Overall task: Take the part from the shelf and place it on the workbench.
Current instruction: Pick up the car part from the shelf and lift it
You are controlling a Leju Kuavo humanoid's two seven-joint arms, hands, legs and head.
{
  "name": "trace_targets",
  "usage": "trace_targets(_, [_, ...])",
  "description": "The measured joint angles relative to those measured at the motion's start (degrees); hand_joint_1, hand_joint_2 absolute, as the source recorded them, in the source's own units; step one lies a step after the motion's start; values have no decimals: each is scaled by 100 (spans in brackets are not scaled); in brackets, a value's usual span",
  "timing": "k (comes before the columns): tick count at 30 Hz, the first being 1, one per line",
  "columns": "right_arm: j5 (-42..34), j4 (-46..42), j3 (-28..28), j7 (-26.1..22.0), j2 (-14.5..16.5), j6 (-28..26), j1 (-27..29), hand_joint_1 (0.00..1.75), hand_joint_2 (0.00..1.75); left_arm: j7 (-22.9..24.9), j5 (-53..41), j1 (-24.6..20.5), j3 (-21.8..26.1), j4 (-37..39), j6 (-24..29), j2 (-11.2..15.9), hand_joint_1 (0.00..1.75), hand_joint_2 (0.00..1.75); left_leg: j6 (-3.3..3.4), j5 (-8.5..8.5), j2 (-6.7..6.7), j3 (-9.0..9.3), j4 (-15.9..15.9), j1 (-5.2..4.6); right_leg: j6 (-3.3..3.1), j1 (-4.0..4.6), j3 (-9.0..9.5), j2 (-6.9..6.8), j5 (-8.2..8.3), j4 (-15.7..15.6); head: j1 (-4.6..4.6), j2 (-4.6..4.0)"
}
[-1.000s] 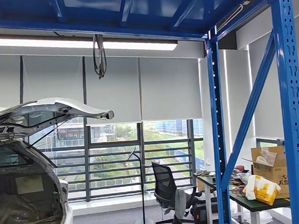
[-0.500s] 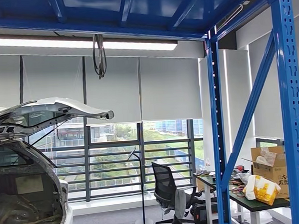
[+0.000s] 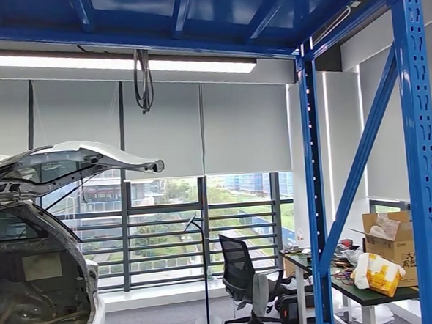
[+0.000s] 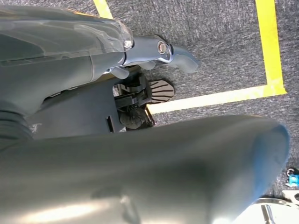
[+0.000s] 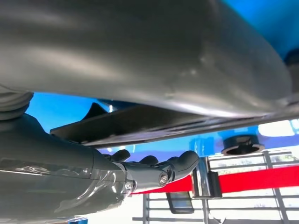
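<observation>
- My left hand (image 4: 139,58) hung low over the grey carpet floor (image 4: 218,46). The thumb lay out straight and the darker fingers (image 4: 135,91) were bent beneath it. I could not tell whether they held anything.
- A broad grey surface (image 4: 159,168) lay blurred and very close to that wrist camera. I could not tell whether it was the part, so I cannot say where the part was.
- Yellow tape (image 4: 268,42) marked a corner on the floor beyond the thumb.
- My right hand (image 5: 151,170) showed its thumb stretched forward with dark fingers (image 5: 119,155) curled just behind. Again I could not tell if anything was gripped.
- A flat black strip (image 5: 141,123) ran just above it, under a similar grey blurred surface (image 5: 141,51) (same doubt as on the left).
- A red bar (image 5: 253,177) crossed behind the right thumb.
- From the head camera, the blue rack (image 3: 421,157) stood nearest, at the right edge.
- Behind its posts a tabletop (image 3: 371,290) carried a cardboard box (image 3: 395,243) and a yellow bag (image 3: 378,273), just beside each other.
- At the left sat a white car (image 3: 94,294) with its tailgate (image 3: 75,159) raised.
- A black office chair (image 3: 240,274) stood between car and tabletop, near a floor lamp (image 3: 205,280).
- Farthest off were the window (image 3: 168,231), grey blinds (image 3: 245,127) and a long ceiling light (image 3: 114,62).
</observation>
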Motion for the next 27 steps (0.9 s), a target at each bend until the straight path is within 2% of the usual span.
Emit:
trace_targets(11, [231,2,-213,209,-54,-94,-168,0,0,37,-25,1,-74,0,-3,-15,0,175,0,0,0,0,0,0,0,0,0,0,0,0,0,0])
trace_targets(27, [243,11,-456,228,-68,-16,-199,0,0,60,-50,3,-132,0,-8,-19,0,175,0,0,0,0,0,0,0,0,0,0,0,0,0,0])
